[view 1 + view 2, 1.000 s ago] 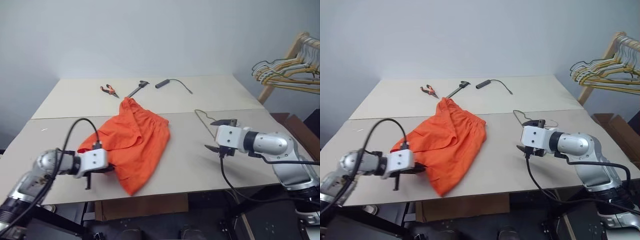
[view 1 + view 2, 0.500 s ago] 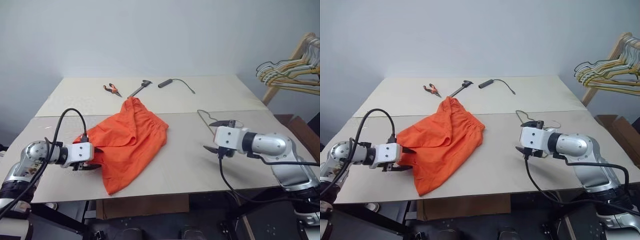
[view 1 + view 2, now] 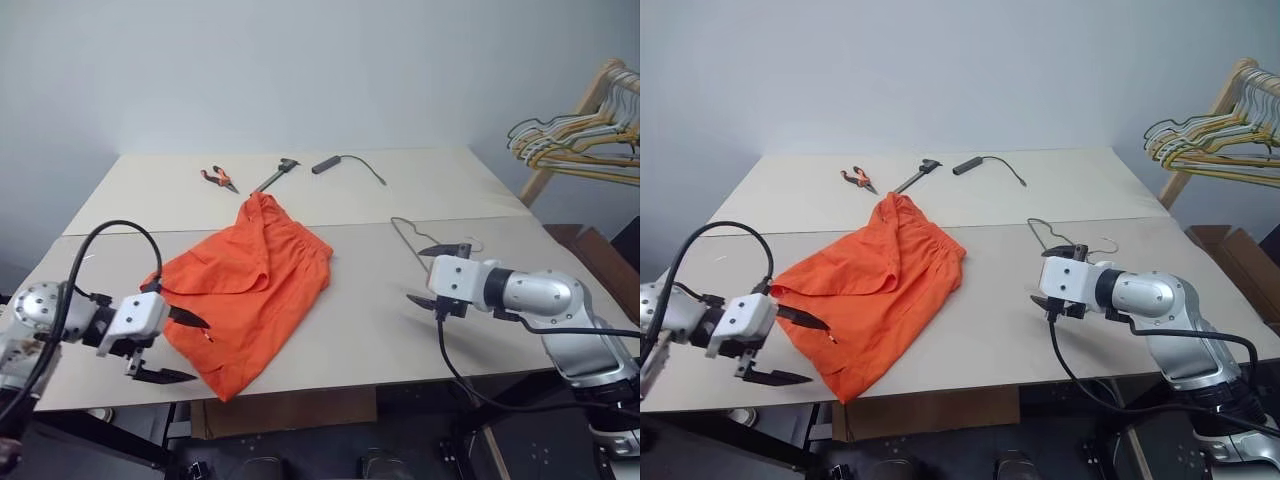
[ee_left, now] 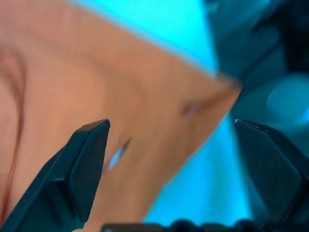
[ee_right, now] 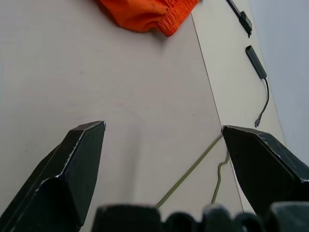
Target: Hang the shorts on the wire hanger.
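Since the earlier frame, the left gripper has released the shorts and drawn back toward 7 o'clock; its fingers are now standing wide apart, just off the cloth's near-left edge. Shorts are lying crumpled on the table, waistband toward 12 o'clock, lower corner overhanging the front edge. Right gripper is hovering at 3 o'clock, fingers spread, holding nothing. Hanger is lying flat just beyond it, possibly partly under it. Pliers, a tool and a cable are resting near 12 o'clock.
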